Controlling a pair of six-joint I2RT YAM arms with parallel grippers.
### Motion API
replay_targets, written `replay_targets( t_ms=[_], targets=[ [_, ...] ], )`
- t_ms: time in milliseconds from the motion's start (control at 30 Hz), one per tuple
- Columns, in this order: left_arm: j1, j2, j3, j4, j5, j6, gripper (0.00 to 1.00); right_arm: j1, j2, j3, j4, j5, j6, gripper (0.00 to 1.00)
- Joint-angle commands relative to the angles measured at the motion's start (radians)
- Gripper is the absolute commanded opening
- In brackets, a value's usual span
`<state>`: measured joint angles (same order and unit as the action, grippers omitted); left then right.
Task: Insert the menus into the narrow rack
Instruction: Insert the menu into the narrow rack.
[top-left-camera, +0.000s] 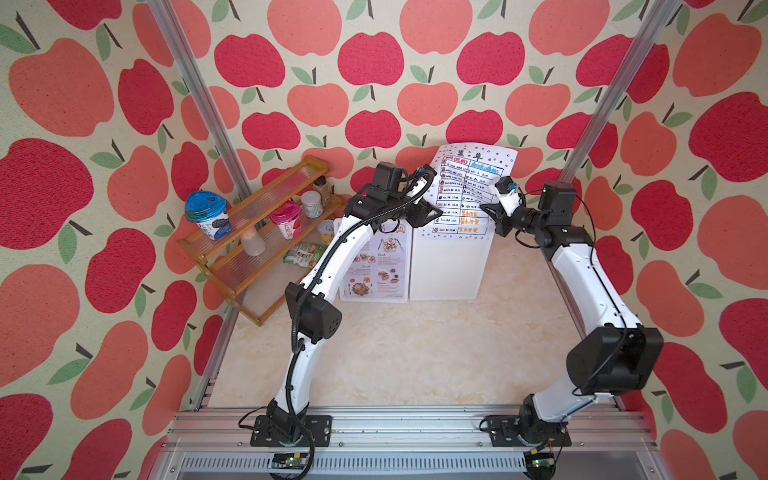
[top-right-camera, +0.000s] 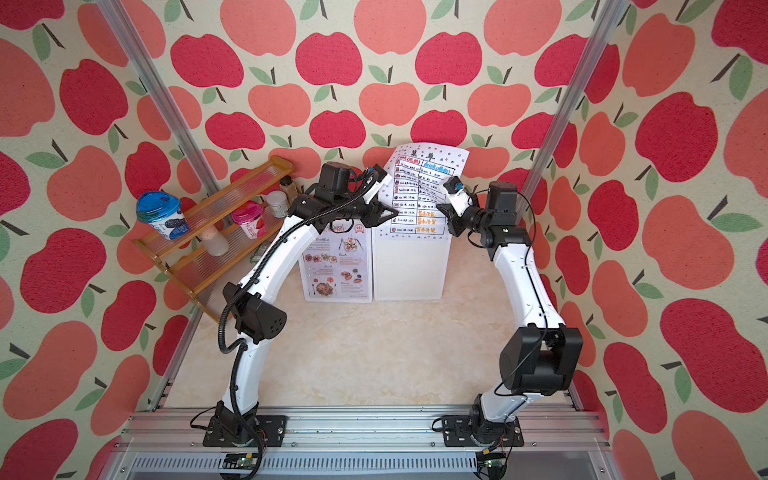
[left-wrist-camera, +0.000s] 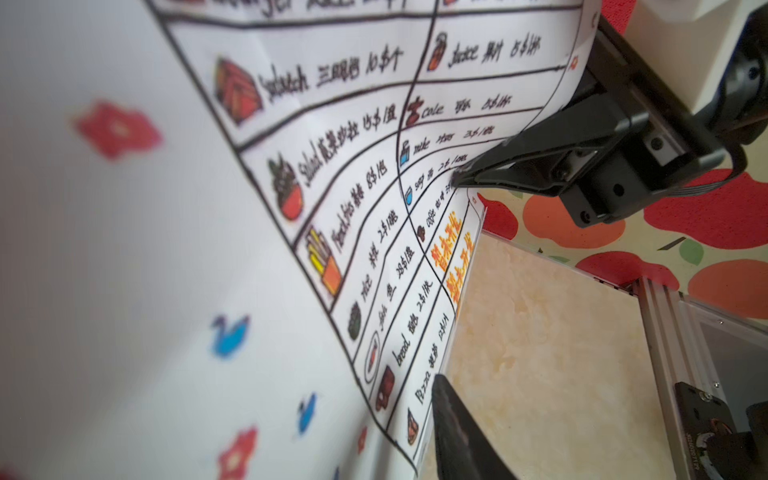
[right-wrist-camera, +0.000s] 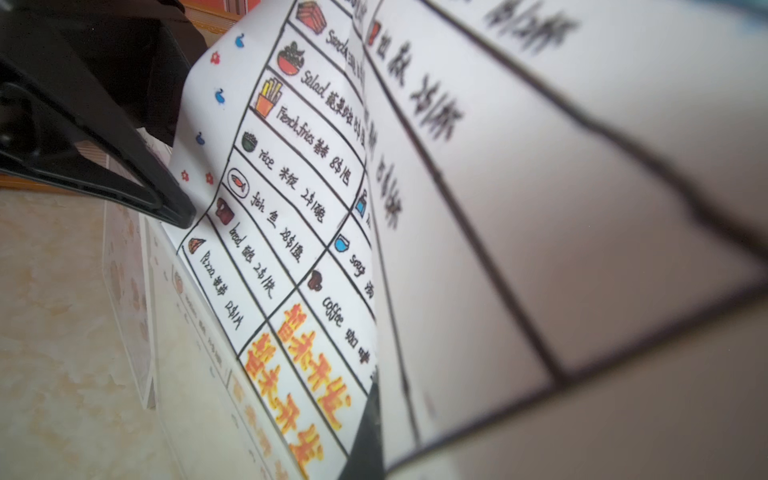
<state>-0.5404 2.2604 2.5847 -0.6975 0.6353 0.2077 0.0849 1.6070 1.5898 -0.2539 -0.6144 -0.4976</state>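
The narrow rack (top-left-camera: 451, 270) (top-right-camera: 409, 270) sits at the middle of the counter's (top-left-camera: 415, 353) far edge and looks like two clear sleeves side by side. The sleeve toward the counter's left edge holds the photo menu (top-left-camera: 376, 270) (top-right-camera: 336, 270), with its food pictures facing out. The other sleeve shows plain white.

Above that white sleeve the hand-drawn menu (top-left-camera: 469, 183) (top-right-camera: 424, 183) is held up in the air between the two arms, bowed along its length. Its lower dotted border reaches the sleeve's top edge. The pictures do not show whether it has entered the slot.

The right pincer (top-left-camera: 485, 208) (top-right-camera: 440, 207) is pressed together on the sheet's side edge, beside the soup and coffee rows, as the left wrist view shows (left-wrist-camera: 459, 179).

The left pincer (top-left-camera: 435, 212) (top-right-camera: 391, 212) has its tip at the opposite side edge, near the bread and pizza rows (right-wrist-camera: 180, 214). In its own wrist view one finger (left-wrist-camera: 457, 436) lies just beside the printed face of the sheet (left-wrist-camera: 332, 166). Whether it is gripping or spread I cannot tell.

A wooden stepped shelf (top-left-camera: 249, 253) stands at the counter's far left corner. It carries a blue-lidded cup (top-left-camera: 208, 214), a pink-lidded cup (top-left-camera: 286, 218) and several small jars.
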Motion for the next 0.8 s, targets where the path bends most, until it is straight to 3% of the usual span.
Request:
replay_targets(
  t_ms=[0, 233, 333, 500, 700, 767],
  targets=[
    [0.008, -0.013, 0.041, 0.041, -0.011, 0.017, 0.51, -0.004, -0.041, -0.030, 0.012, -0.011, -0.027, 0.00],
    [0.052, 0.065, 0.205, 0.082, 0.033, -0.006, 0.61, -0.005, -0.052, -0.055, 0.025, -0.045, -0.026, 0.00],
    [0.063, 0.069, 0.203, 0.124, 0.061, -0.028, 0.48, -0.006, -0.048, -0.052, 0.030, -0.048, -0.020, 0.00],
    [0.064, 0.073, 0.203, 0.112, 0.078, -0.026, 0.19, -0.006, -0.044, -0.040, 0.022, -0.030, -0.005, 0.01],
    [0.061, 0.065, 0.195, 0.062, 0.084, -0.012, 0.08, -0.003, -0.039, -0.031, 0.026, -0.019, 0.025, 0.07],
    [0.060, 0.064, 0.194, 0.047, 0.081, -0.008, 0.05, -0.001, -0.037, -0.025, 0.023, -0.010, 0.035, 0.15]
  ],
)
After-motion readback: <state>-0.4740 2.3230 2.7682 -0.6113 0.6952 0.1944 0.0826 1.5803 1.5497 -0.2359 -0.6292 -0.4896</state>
